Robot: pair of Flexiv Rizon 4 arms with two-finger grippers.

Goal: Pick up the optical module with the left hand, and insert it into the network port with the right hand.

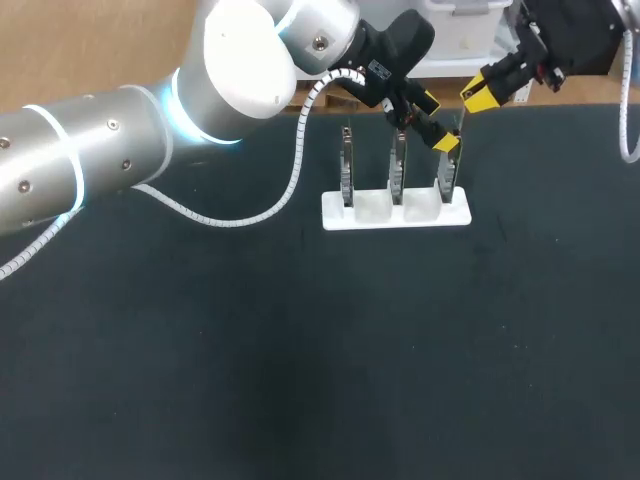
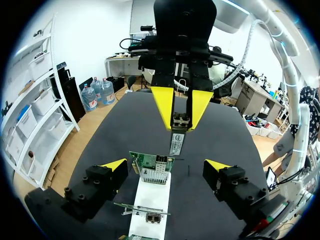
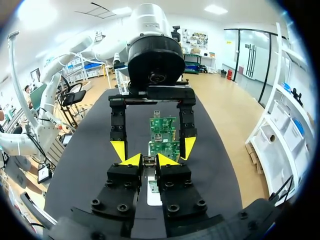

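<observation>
**Right jaws clamped on module, left jaws released**

Right jaws were clenched on the optical module [image 2: 176, 143], with both yellow fingers [image 2: 163, 105] pressing its upper end from two sides. The right wrist view agreed: the module [image 3: 149, 161] sat pinched between that arm's own tips.

Left jaws were wide apart and gripped nothing. Their fingertips [image 2: 115, 165] stood one on either side of the end network card [image 2: 148, 171], apart from it.

The module hung upright from the right jaws, above that end card. Its lower end was just over the network port [image 2: 161, 161], the metal cage on the card's edge. I couldn't tell whether it was touching or a hair clear.

Three cards stood upright in a row in the white holder [image 1: 395, 214] on the black worktop [image 1: 300, 350]. In the head view both arms met over the right-hand end of the holder. The left arm [image 1: 120, 130] came in from the left and the right arm [image 1: 560, 40] from the far right corner.
</observation>
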